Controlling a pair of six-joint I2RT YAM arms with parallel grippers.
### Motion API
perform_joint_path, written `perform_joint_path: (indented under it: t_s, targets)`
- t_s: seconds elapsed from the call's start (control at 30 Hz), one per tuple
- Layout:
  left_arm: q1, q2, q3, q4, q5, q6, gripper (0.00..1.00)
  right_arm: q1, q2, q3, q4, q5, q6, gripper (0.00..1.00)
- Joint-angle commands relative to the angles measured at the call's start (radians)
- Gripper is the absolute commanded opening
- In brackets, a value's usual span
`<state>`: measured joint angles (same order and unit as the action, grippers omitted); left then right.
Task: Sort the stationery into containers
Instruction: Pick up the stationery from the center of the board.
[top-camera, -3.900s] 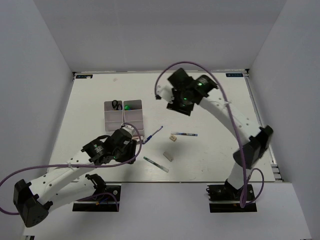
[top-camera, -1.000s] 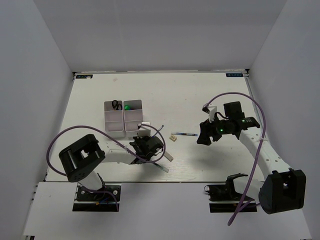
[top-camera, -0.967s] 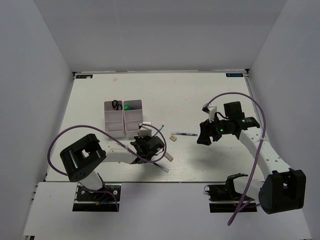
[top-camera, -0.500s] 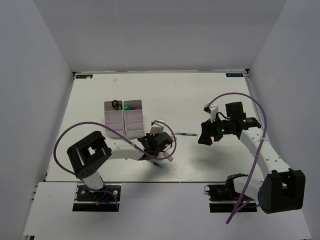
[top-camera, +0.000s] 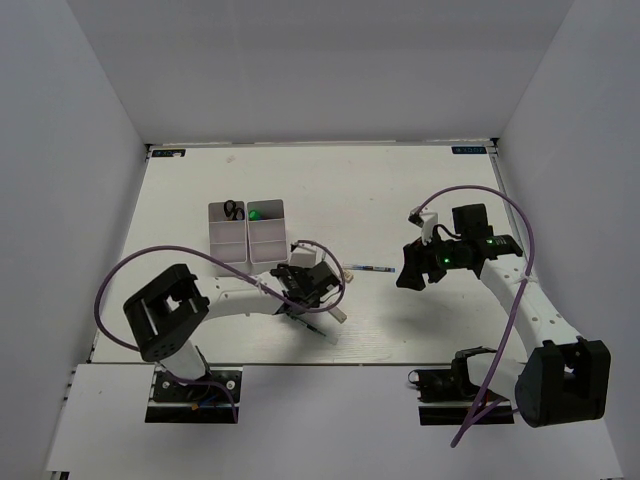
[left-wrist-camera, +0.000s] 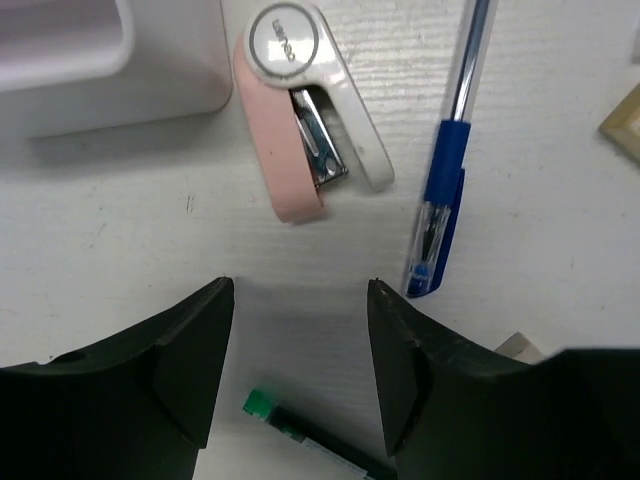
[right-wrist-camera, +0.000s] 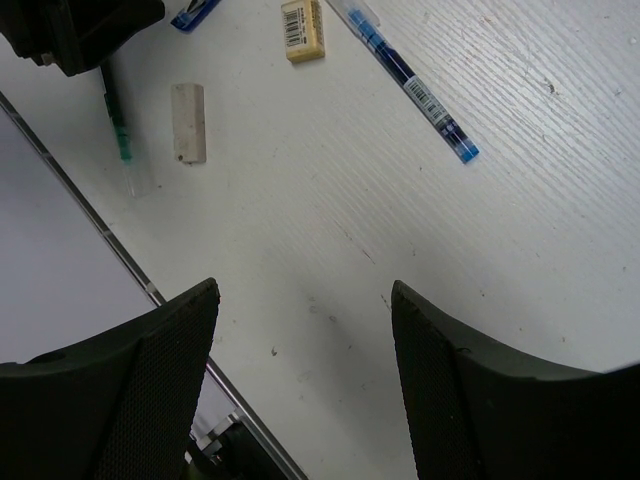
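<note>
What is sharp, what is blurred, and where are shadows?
Left wrist view: pink stapler and blue pen sharp, dark fingers soft, a faint shadow between them. Right wrist view: table grain sharp, fingers soft. Top view: even light, soft shadows.

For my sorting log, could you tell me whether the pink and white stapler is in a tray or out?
Out: the stapler lies on the table, just outside a tray wall.

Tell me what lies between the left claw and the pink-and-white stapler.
Nothing; the left wrist view shows bare table between the left claw and the stapler.
</note>
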<state>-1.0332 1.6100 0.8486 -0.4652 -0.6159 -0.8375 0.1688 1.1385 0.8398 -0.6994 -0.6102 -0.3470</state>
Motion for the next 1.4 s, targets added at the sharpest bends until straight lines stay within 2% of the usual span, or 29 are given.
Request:
perform_joint_path:
  t_s: [0.0, 0.13, 0.47, 0.83, 0.93, 1.0, 1.17, 1.37]
  targets:
    - [0.031, 0.042, 0.066, -0.015, 0.007, -0.025, 0.66, -0.012, -0.011, 0.004, 0.011, -0.028, 0.0, 0.72]
    - [0.071, 0.079, 0.081, 0.04, 0.056, -0.038, 0.66, -0.012, -0.013, 0.004, 0.009, -0.031, -0.004, 0.72]
    - [0.09, 0.165, 0.168, -0.009, 0.035, -0.129, 0.66, -0.026, -0.008, 0.001, 0.009, -0.048, -0.014, 0.72]
    - [0.088, 0.217, 0.217, -0.081, -0.053, -0.161, 0.61, -0.035, -0.008, 0.002, -0.003, -0.068, -0.023, 0.72]
    - [0.088, 0.223, 0.222, -0.096, -0.059, -0.178, 0.5, -0.037, -0.01, -0.001, -0.003, -0.071, -0.023, 0.72]
    - [0.088, 0.22, 0.222, -0.101, -0.056, -0.187, 0.38, -0.037, -0.01, 0.001, -0.005, -0.074, -0.024, 0.72]
    - [0.07, 0.215, 0.213, -0.104, -0.054, -0.195, 0.34, -0.043, -0.011, 0.002, -0.008, -0.076, -0.023, 0.72]
    - [0.064, 0.226, 0.21, -0.101, -0.05, -0.201, 0.19, -0.045, -0.011, 0.002, -0.009, -0.082, -0.023, 0.72]
